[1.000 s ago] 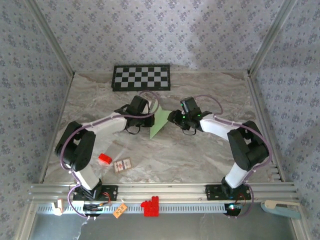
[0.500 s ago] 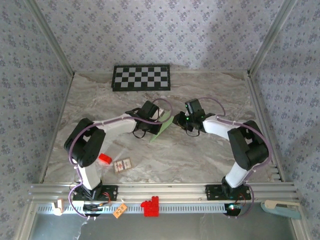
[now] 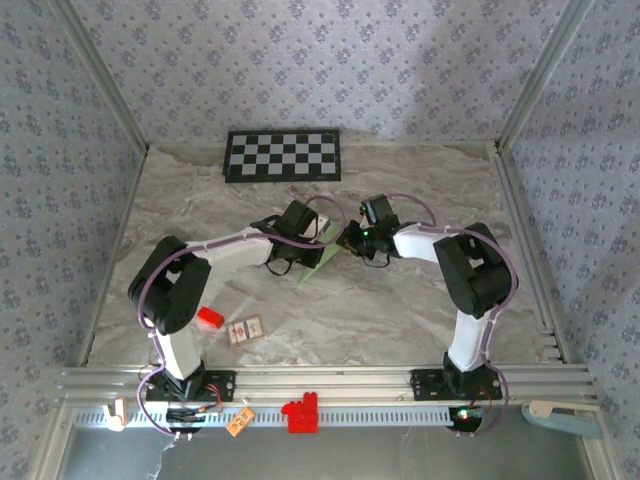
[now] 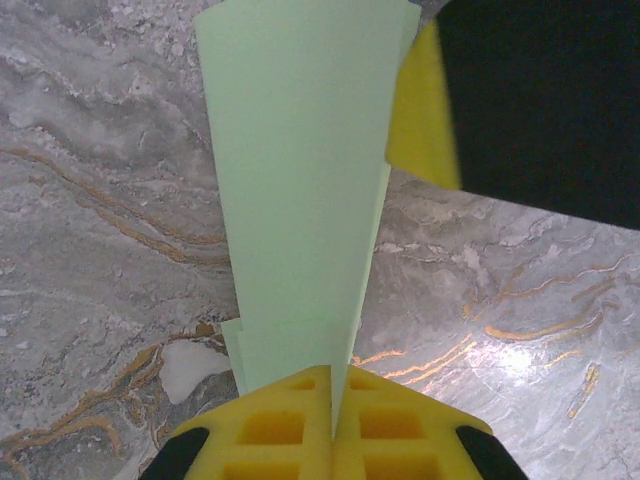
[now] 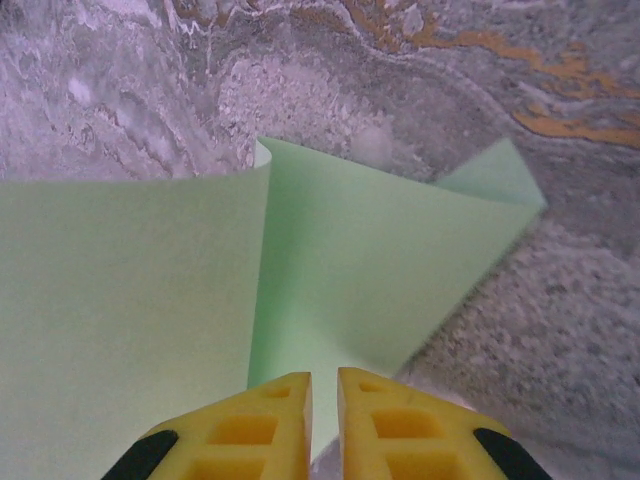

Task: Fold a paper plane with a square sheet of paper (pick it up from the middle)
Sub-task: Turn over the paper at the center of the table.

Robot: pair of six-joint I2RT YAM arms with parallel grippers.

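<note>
Mid-worktop, two arms meet over one piece of green paper. The paper plane (image 4: 300, 180), a long pale green wedge with layered folds, sits at the centre of the marbled worktop (image 3: 400, 310), between the two grippers and on the near side of the checkerboard panel (image 3: 282, 155), which lies well apart at the back edge.

The left gripper (image 4: 332, 372) has its yellow jaws pressed together on the narrow end of the wedge, the paper's edge running straight into the seam between them. From there the paper broadens away from the wrist. At its wide far corner one yellow pad (image 4: 420, 110) of the right gripper stands against the paper's edge, black housing behind it.

From the right wrist, the right gripper (image 5: 324, 385) shows its jaws at a narrow slit, with green paper visible through the gap. A folded flap stands up to the left of the jaws and a pointed corner reaches out to the right over the marble. Whether those jaws actually bite the paper, I cannot tell.

From above, both arms reach in toward each other, wrists almost touching over the green sliver. Near the left arm's elbow a small red block (image 3: 209, 318) lies on the worktop, with a small card (image 3: 245, 329) just beside it, both well apart from the paper.
</note>
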